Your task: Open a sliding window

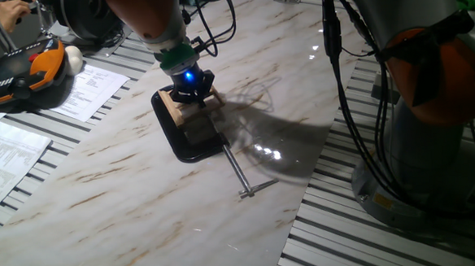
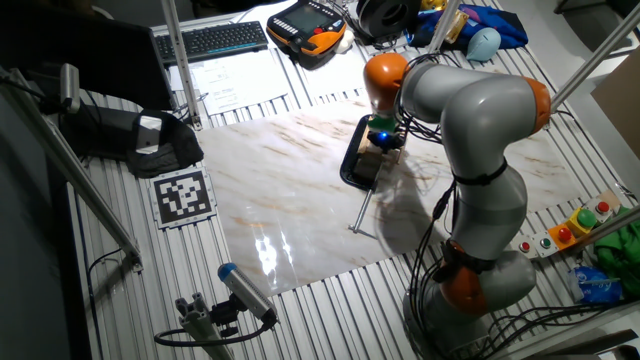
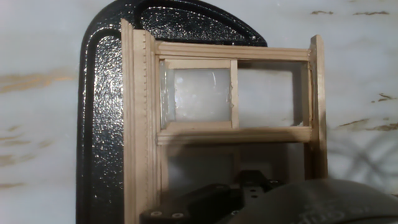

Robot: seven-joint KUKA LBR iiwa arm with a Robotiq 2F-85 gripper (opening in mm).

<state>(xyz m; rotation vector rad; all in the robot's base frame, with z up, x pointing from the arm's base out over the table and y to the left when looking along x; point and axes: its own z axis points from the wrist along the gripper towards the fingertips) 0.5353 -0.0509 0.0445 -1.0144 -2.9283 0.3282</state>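
Claw (image 1: 193,93) sits right over sliding window (image 3: 233,112), window just ahead of fingers; claw is closed.

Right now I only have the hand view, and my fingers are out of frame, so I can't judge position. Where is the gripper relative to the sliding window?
Observer: The gripper is down over the sliding window, at the end of the black C-clamp opposite its screw. I cannot tell whether it touches the wood.
Operator: Is anything sticking out nearby that I can't see?
Observer: Yes. The clamp's steel screw runs out across the marble tabletop and ends in a crossbar handle, pointing away from the gripper.
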